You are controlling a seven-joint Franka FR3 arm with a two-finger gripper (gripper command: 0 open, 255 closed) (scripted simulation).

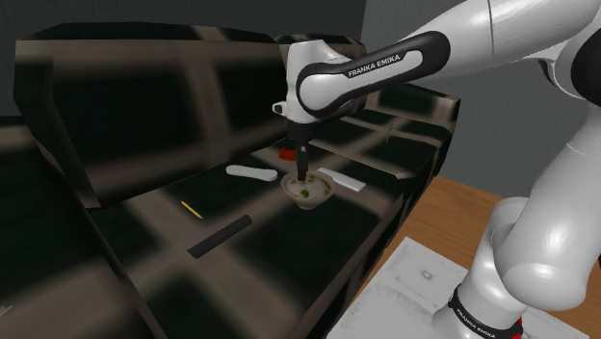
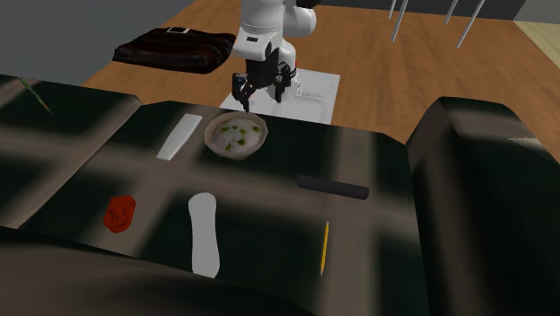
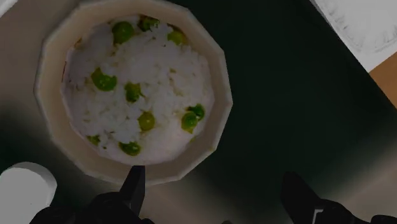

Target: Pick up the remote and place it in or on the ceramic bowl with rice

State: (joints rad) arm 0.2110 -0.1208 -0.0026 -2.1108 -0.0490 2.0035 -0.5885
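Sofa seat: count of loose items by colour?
White: 2, flat slab, rounded bar
Black: 1, bar
Yellow: 1, pencil
Red: 1, lump
Cream: 1, bowl of rice
Green: 1, thin stick
Total: 7

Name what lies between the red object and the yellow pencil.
A long white slab, between red object and yellow pencil in the second exterior view.
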